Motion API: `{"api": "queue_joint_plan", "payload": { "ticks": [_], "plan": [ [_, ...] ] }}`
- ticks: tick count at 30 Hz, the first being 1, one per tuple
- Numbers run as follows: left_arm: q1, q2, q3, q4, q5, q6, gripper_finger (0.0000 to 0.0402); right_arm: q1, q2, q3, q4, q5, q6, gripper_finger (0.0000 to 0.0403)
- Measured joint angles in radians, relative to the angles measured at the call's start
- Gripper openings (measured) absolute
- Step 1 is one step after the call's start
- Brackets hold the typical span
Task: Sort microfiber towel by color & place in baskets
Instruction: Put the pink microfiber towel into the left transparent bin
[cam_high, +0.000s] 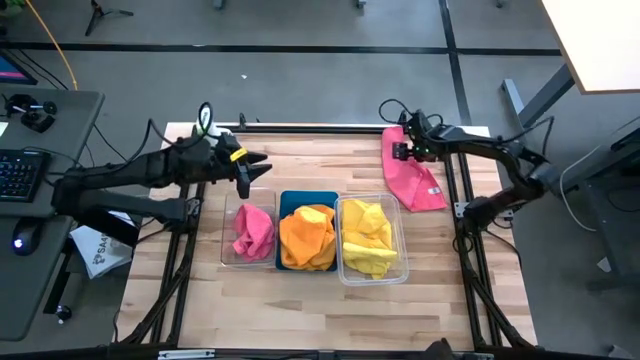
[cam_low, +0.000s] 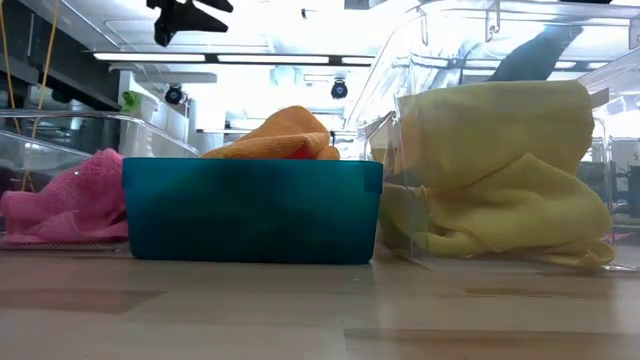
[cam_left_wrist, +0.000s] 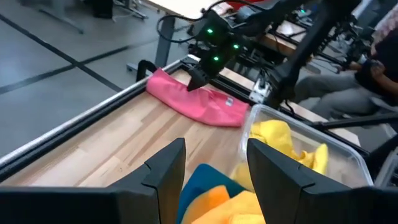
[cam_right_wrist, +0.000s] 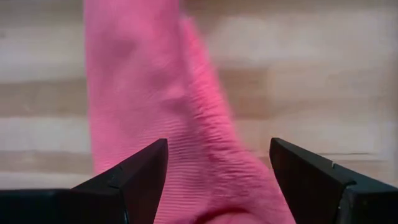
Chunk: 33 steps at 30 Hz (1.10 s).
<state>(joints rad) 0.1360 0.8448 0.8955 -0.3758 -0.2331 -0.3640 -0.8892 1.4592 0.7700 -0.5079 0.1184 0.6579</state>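
Note:
A loose pink towel (cam_high: 412, 172) lies flat on the table at the far right; it also shows in the left wrist view (cam_left_wrist: 199, 102). My right gripper (cam_high: 400, 150) is open over its far end, fingers pointing down, one on either side of the pink cloth's edge. My left gripper (cam_high: 256, 176) is open and empty, above the far ends of the left clear bin (cam_high: 228, 215) and the blue bin (cam_high: 308, 196). A pink towel (cam_high: 253, 232) lies in the left clear bin, an orange one (cam_high: 307, 237) in the blue bin, a yellow one (cam_high: 368, 238) in the right clear bin (cam_high: 400, 272). My right gripper comes at the pink towel's far end (cam_right_wrist: 205, 118) from above with open fingers (cam_right_wrist: 140, 171) astride the cloth's edge. I cannot tell whether the fingertips touch it. The towel lies on the table.
The three bins stand side by side at the table's middle. A white bottle with a green top (cam_high: 205, 118) stands at the far left edge. Bare wood lies between the bins and the far edge. A seated person (cam_left_wrist: 379, 62) shows beyond the table.

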Motion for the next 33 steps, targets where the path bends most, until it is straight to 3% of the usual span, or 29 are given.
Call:
{"api": "queue_joint_plan", "payload": {
  "ticks": [4, 8, 11, 14, 17, 18, 23, 27, 33],
  "plan": [
    [0.032, -0.006, 0.000, -0.004, 0.075, 0.012, 0.0161, 0.033, 0.092, 0.000, 0.044, -0.059, 0.019, 0.0275],
    [0.044, -0.020, 0.000, -0.025, 0.107, 0.065, 0.0161, 0.077, 0.168, 0.006, 0.036, -0.029, 0.045, 0.0274],
    [0.054, -0.044, 0.000, -0.039, 0.109, 0.080, 0.0161, 0.129, 0.189, 0.008, 0.016, 0.011, 0.042, 0.0251],
    [0.069, -0.077, 0.000, -0.038, 0.108, 0.104, 0.0161, 0.190, 0.161, 0.005, -0.023, 0.000, 0.050, 0.0177],
    [0.084, -0.109, 0.000, -0.034, 0.089, 0.157, 0.0161, 0.230, 0.090, -0.004, -0.064, -0.034, 0.052, 0.0051],
    [0.090, -0.119, 0.000, -0.028, 0.077, 0.172, 0.0161, 0.237, 0.055, -0.007, -0.074, -0.033, 0.051, 0.0027],
    [0.118, -0.162, 0.000, 0.013, -0.008, 0.269, 0.0161, 0.218, -0.129, 0.060, -0.068, 0.015, 0.086, 0.0009],
    [0.133, -0.177, 0.000, 0.042, -0.033, 0.314, 0.0161, 0.205, -0.241, 0.182, 0.054, 0.067, 0.037, 0.0006],
    [0.140, -0.174, 0.000, 0.044, -0.035, 0.268, 0.0161, 0.222, -0.256, 0.368, 0.252, 0.071, -0.034, 0.0003]
  ]
}}
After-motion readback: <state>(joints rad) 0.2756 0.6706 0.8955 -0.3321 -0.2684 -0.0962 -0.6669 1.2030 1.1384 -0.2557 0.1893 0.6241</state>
